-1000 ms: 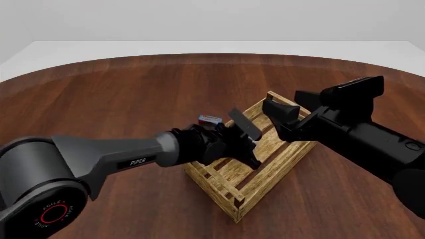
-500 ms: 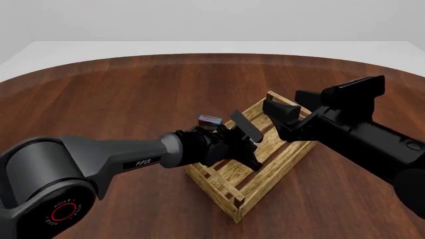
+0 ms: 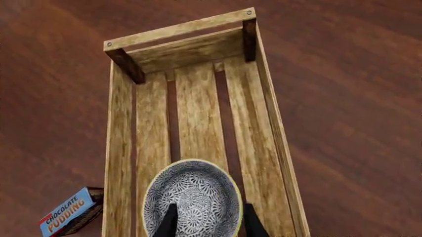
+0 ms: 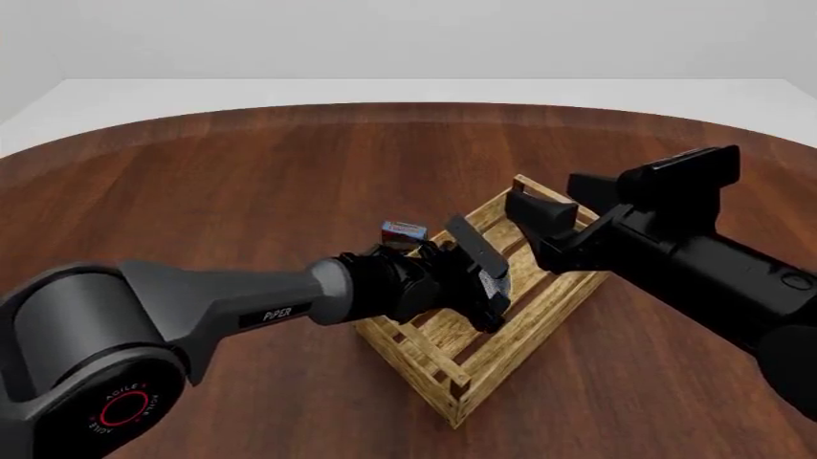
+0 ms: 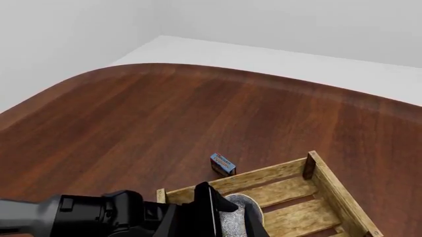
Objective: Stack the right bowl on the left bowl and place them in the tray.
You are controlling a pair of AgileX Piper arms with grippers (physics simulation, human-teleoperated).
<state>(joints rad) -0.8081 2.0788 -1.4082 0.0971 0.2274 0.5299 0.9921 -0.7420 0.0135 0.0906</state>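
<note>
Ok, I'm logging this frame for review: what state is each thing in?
bowl: upright inside the tray, only one visible, a second beneath cannot be told
tray: flat on the table
left gripper: fingers astride the bowl's rim
right gripper: raised above the tray, holding nothing
pudding box: outside the tray, beside it

bowl in tray; pudding box beside tray

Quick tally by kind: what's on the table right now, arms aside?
Bowls visible: 1, in the crate; whether a second is nested beneath it cannot be told.
Wooden crate: 1
Chocolate pudding box: 1, outside the crate.
Total: 3 visible.
</note>
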